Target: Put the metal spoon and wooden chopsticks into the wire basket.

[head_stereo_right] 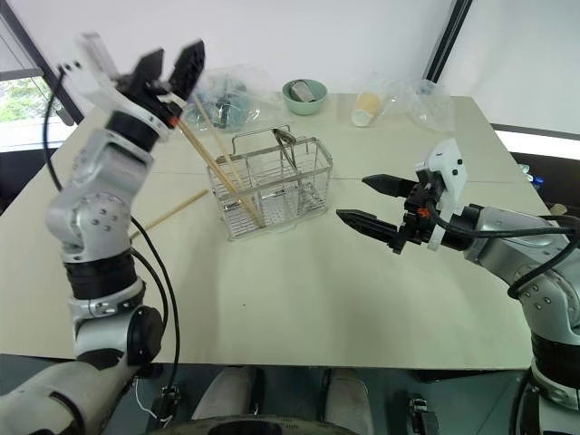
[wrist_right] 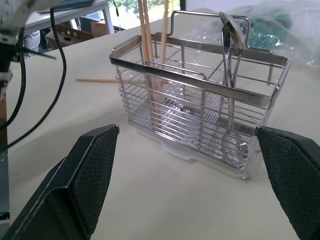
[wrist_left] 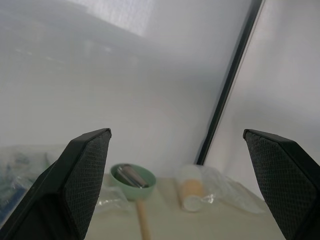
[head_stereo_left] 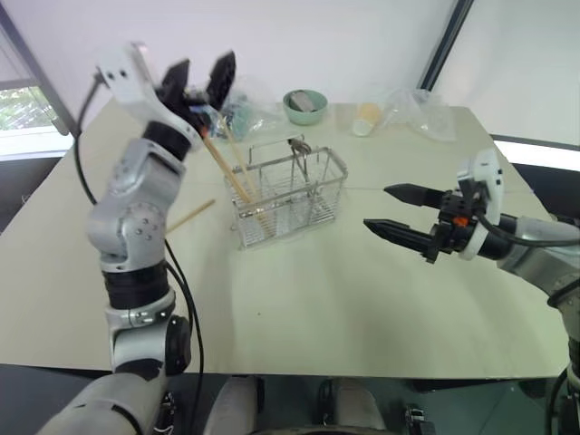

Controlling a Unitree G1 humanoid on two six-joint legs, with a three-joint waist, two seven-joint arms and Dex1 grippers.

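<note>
My left pincer point(head_stereo_left: 198, 80) is up high with its fingers spread wide and nothing between them. Just below and ahead of it, three of the wooden chopsticks point(head_stereo_left: 228, 169) lean out of the wire basket point(head_stereo_left: 290, 192), their top ends close under the pincer and their lower ends down in the end compartment nearest it. I read this as the release step for those three being done.

My right pincer point(head_stereo_right: 367, 201) hangs low over the counter point(head_stereo_left: 344, 290), fingers also apart and empty, pointing at the basket from its right side with a clear gap between them. From that wrist I can see the metal spoon point(wrist_right: 229, 75) already standing in the compartment at the end farthest from the chopsticks, bowl up above the rim.

One more chopstick point(head_stereo_left: 190, 217) lies flat on the counter, well below my left pincer and beside the basket, partly hidden behind that arm. So the job looks nearly finished. Next I judge the left pincer must drop to that stick, close on it near the middle, tilt it upright and lower it in beside the others without knocking them.
</note>
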